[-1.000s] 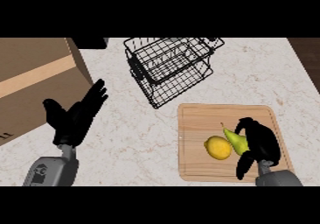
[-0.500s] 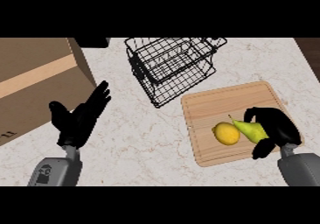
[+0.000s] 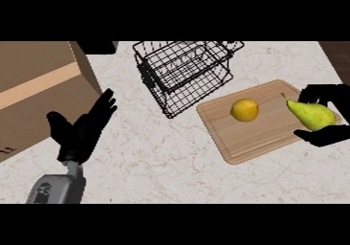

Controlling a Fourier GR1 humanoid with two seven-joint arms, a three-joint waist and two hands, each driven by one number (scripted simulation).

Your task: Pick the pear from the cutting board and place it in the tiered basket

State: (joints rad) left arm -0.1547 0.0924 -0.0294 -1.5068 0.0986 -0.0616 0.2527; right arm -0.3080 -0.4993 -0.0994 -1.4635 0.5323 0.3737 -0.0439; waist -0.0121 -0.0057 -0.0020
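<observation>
Since half a second ago the pear [image 3: 311, 115] has parted from the lemon [image 3: 244, 109] it lay against. It now sits at the right edge of the cutting board [image 3: 256, 136], with the right robot hand [image 3: 324, 138] curled round it. The grasp looks made, so next comes the carry to the basket [image 3: 181, 72], well apart to the left. The left robot hand [image 3: 82, 129] is still spread over the worktop [image 3: 170, 162].

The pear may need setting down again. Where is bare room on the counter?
Widest bare counter lies between the left hand and the cutting board, nearer than the tiered basket. The board's lower left, beside the lemon, is free. Crowded: the right edge, where the right hand holds the pear.
</observation>
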